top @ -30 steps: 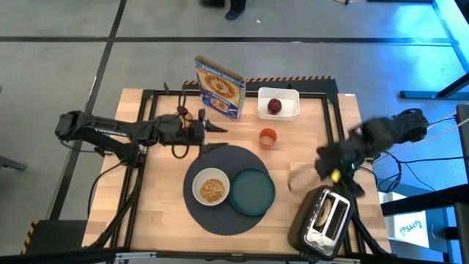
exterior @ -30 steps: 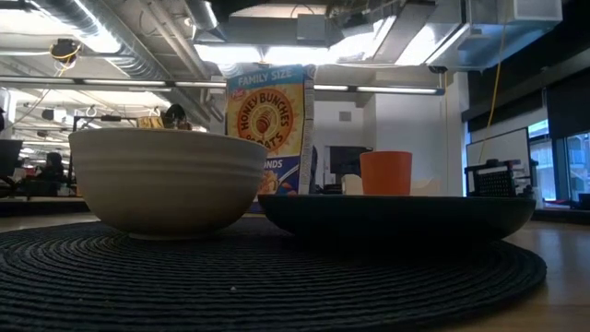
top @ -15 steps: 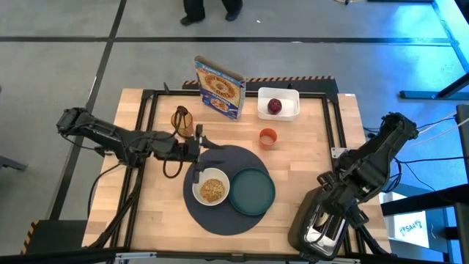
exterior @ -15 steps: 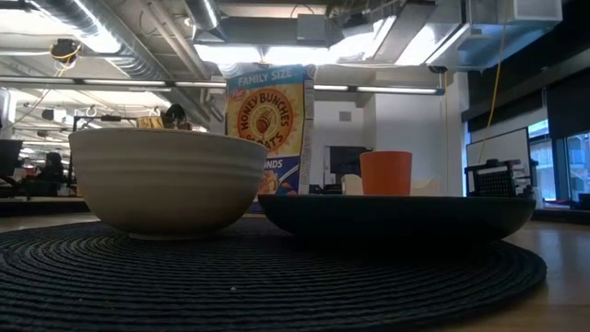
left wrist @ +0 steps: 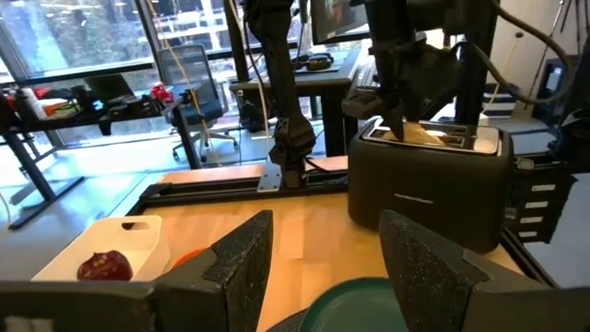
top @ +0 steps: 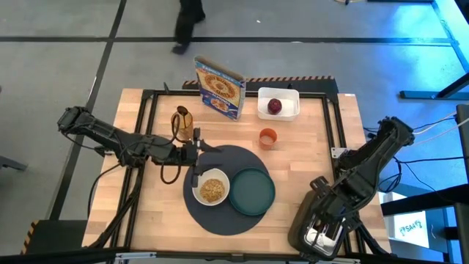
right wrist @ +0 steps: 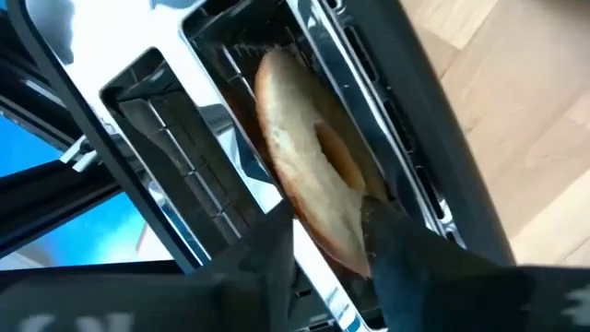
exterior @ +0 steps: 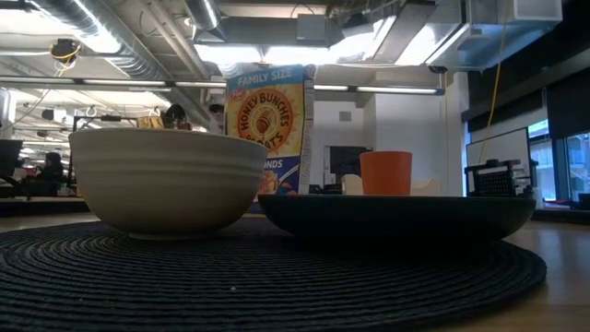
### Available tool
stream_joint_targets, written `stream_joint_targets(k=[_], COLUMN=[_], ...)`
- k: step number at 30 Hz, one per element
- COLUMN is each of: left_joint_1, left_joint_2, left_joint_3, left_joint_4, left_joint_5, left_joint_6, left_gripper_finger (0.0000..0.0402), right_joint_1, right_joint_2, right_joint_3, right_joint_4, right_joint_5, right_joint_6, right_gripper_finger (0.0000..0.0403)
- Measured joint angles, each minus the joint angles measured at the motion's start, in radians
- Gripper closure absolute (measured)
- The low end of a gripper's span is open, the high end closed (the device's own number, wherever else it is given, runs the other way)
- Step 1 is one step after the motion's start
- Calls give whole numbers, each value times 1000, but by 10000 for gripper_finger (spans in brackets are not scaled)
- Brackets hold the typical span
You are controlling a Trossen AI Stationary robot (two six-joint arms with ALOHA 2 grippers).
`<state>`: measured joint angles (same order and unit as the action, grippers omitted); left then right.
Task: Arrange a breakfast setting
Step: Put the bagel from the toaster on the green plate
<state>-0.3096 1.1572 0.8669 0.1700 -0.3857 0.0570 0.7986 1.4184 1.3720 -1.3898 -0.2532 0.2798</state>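
Note:
The dark grey mat (top: 198, 213) lies mid-table with the white bowl (top: 196, 192) of brown cereal (top: 213, 190) and the dark green plate (top: 253, 192) on it. The orange cup (top: 267, 137) stands beyond it, and the red apple (top: 274, 106) lies in the white tub (top: 290, 110). A bagel half (right wrist: 295, 157) stands on edge in a slot of the toaster (top: 311, 224). My right gripper (top: 326, 209) is over the toaster, closing on the bagel. My left gripper (top: 207, 149) is open and empty at the mat's far left edge. My right gripper has the bagel half's upper edge (right wrist: 336, 235) between its two fingers, one on each flat face. The fingers come from above, pointing down into the toaster. The bagel stands on edge with its lower part in the slot, as the left wrist view (left wrist: 422, 136) also shows.
A cereal box (top: 220, 88) stands at the far edge and a small brown bottle (top: 181, 121) left of the mat. The toaster sits at the near right corner. Bare wood lies between the mat and the toaster. A person walks beyond the far edge (top: 187, 22).
My right gripper has swung from the table's right side toward the near edge and come down over the toaster onto the bagel. My left gripper has drawn back from the cereal box toward the mat's far left edge, uncovering the brown bottle.

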Motion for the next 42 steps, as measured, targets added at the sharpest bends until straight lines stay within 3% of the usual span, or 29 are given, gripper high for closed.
stream_joint_targets(k=[10, 20, 24, 30, 33, 36, 42], left_joint_1=[1, 1, 1, 6, 9, 10, 10], left_joint_2=[0, 110, 183, 283, 325, 372, 444], left_joint_3=[0, 2, 2, 2, 41, 110, 255], left_joint_4=[-2, 31, 145, 383, 411, 410, 397], left_joint_5=[5, 149, 171, 224, 217, 204, 143], left_joint_6=[5, -56, -80, -75, -39, 11, 134], left_gripper_finger=[207, 207, 207, 207, 207, 207, 207], right_joint_1=[-1, -1, -2, -3, -24, -68, -187], right_joint_2=[7, 5, 2, 2, 1, 2, 19], right_joint_3=[45, 299, 415, 563, 585, 585, 583], right_joint_4=[-48, -183, -184, -175, -146, -66, 112], right_joint_5=[-18, 19, 132, 428, 545, 584, 548], right_joint_6=[55, 101, 143, 144, 123, 76, 3], right_gripper_finger=[389, 393, 397, 394, 399, 398, 396])
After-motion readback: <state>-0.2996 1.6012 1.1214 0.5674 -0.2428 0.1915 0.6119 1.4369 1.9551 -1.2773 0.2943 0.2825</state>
